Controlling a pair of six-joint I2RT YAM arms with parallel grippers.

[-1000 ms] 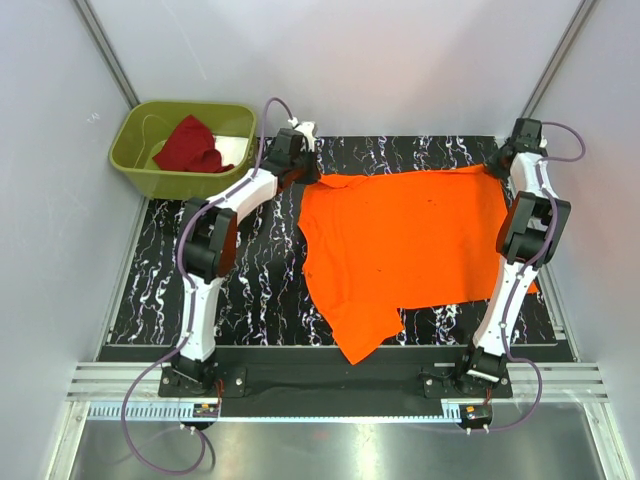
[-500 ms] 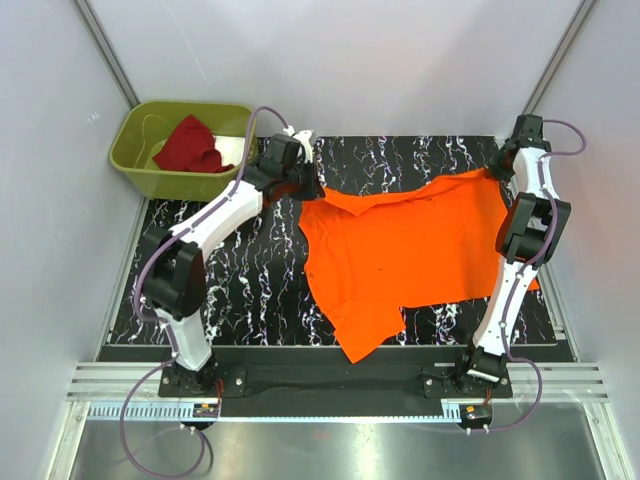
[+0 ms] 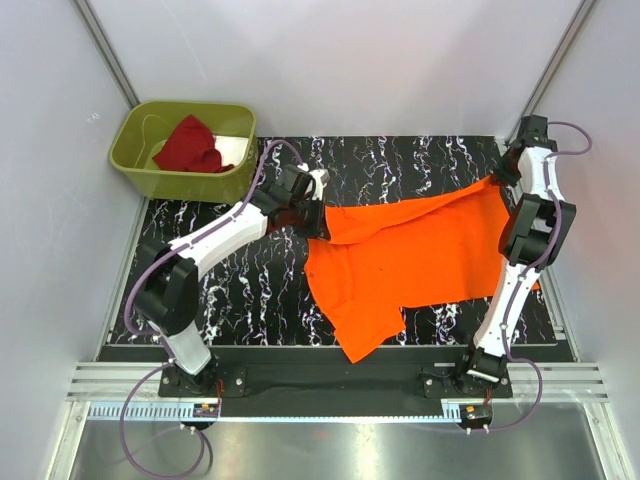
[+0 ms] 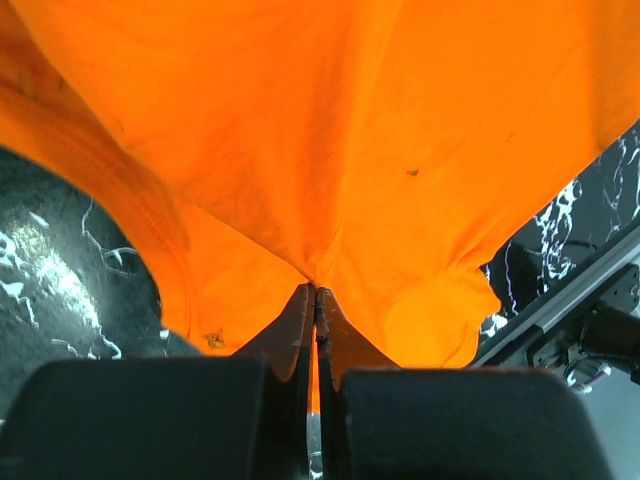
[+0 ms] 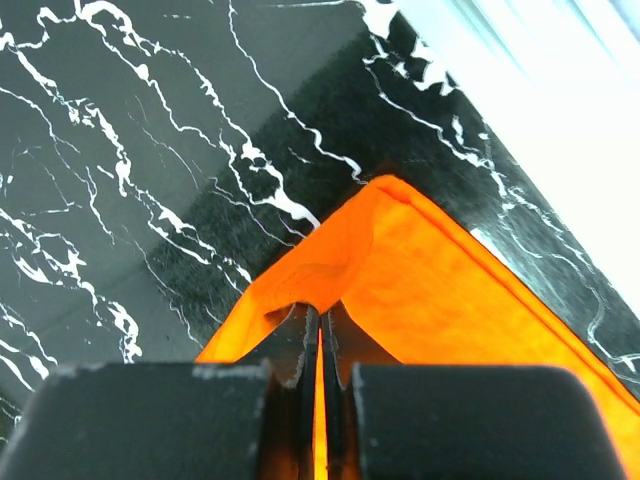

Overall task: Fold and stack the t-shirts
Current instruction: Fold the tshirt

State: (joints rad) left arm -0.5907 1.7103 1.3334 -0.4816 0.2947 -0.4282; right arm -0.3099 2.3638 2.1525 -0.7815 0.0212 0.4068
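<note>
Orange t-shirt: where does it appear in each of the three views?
Top external: orange t-shirt from centre to right of the picture.
Left wrist: orange t-shirt fills the upper frame, pinched by the left end effector.
Right wrist: orange t-shirt lower right, corner pinched by the right end effector.
Shared landmark: black marbled mat.

Olive-green bin (image 3: 165, 183) sits just beyond the black marbled mat's (image 3: 255, 295) far-left corner

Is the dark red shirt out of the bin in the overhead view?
No, the dark red shirt lies crumpled inside the green bin at the far left corner.
</note>
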